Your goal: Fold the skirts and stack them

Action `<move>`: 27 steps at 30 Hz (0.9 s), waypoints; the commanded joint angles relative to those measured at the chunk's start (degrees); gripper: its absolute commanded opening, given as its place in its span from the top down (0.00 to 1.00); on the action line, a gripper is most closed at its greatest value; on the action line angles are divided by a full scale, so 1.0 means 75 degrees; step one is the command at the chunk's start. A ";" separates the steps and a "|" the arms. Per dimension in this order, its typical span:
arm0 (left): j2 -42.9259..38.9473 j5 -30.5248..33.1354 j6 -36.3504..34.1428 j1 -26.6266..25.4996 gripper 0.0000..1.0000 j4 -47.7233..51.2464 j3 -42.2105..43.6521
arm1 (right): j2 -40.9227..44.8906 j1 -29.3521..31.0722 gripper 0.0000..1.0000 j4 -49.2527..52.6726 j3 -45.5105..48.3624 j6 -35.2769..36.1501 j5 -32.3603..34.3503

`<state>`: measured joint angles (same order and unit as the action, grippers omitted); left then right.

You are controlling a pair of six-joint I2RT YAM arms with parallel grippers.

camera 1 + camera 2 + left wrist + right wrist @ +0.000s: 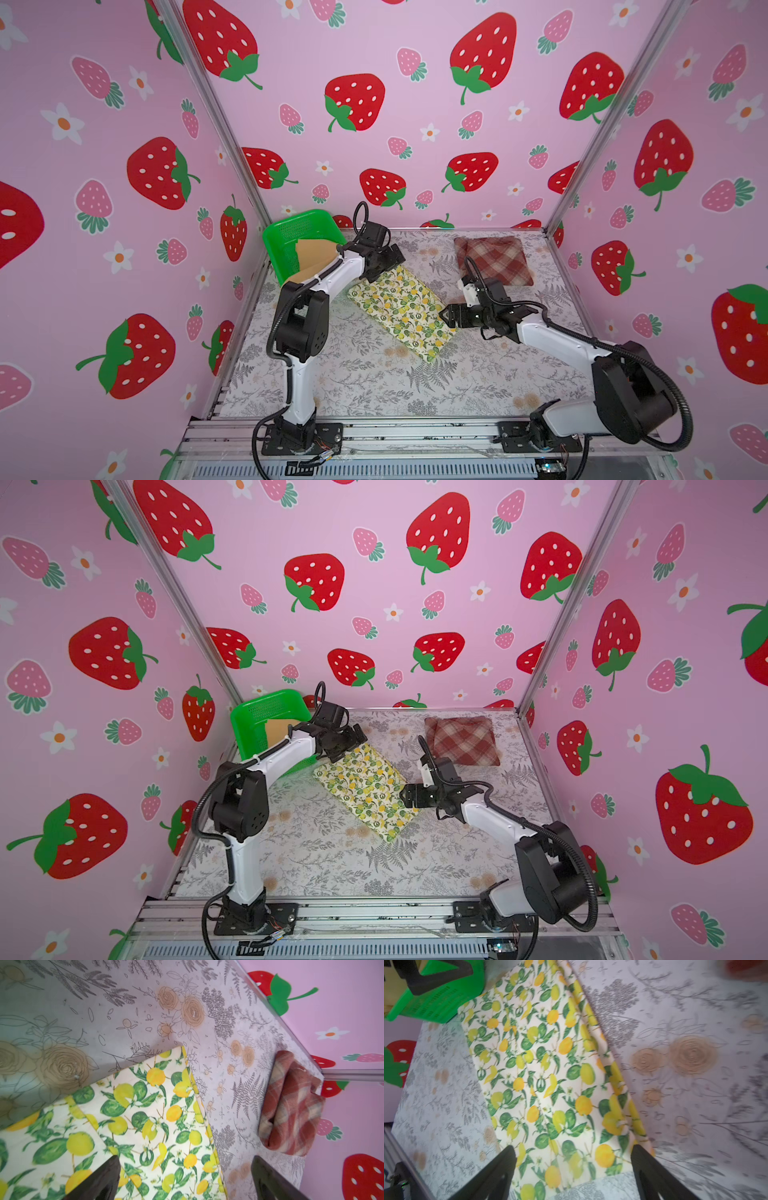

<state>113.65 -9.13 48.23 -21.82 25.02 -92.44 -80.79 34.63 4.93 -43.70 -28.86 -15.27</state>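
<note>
While left gripper (186,1157) and right gripper (573,1147) gape wide, empty, above the lemon skirt (401,311) (a long folded strip), pinching only one layer could undo the fold.

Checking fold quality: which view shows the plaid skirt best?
Both top views: the folded plaid skirt shows almost whole from above. The left wrist view shows its top and folded edge, at a slant. The right wrist view gives at most a red blur.
</note>
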 commanded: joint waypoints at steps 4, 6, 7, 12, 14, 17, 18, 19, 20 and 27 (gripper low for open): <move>-0.0845 -0.0092 -0.0352 0.0054 0.01 -0.0694 0.1637 | -0.0216 0.0619 0.09 -0.0908 0.0390 -0.0817 -0.0445; -0.0859 -0.0052 -0.0447 0.0128 0.01 -0.0762 0.1913 | -0.0472 0.0616 0.09 -0.1058 0.0404 -0.0873 -0.0449; -0.0828 0.0003 -0.0501 0.0143 0.01 -0.0759 0.1981 | -0.0565 0.0612 0.09 -0.1117 0.0404 -0.0896 -0.0416; -0.0604 0.0431 -0.0679 0.0250 0.01 -0.0710 0.2252 | -0.1110 0.0573 0.08 -0.1220 0.0451 -0.0912 -0.0173; -0.0598 0.0687 -0.0691 0.0250 0.01 -0.0764 0.2452 | -0.1245 0.0504 0.08 -0.1231 0.0494 -0.0897 -0.0064; -0.0696 0.1064 -0.0536 0.0247 0.01 -0.1002 0.2949 | -0.1395 0.0365 0.08 -0.1261 0.0552 -0.0831 0.0014; -0.0754 0.1146 -0.0463 0.0250 0.01 -0.1154 0.3181 | -0.1436 0.0314 0.08 -0.1260 0.0564 -0.0796 0.0020; -0.0794 0.1210 -0.0394 0.0257 0.01 -0.1301 0.3365 | -0.1490 0.0270 0.08 -0.1249 0.0557 -0.0747 0.0047; -0.0829 0.1237 -0.0315 0.0259 0.01 -0.1433 0.3554 | -0.1540 0.0215 0.08 -0.1218 0.0525 -0.0686 0.0085; -0.1257 0.1470 0.0494 -0.0051 0.01 -0.2244 0.4855 | -0.2087 -0.0105 0.08 -0.0752 -0.0013 -0.0148 0.0402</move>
<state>104.47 -1.30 47.57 -20.99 7.57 -61.23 -93.47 35.11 -6.13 -42.87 -32.12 -16.08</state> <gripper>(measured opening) 0.993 0.923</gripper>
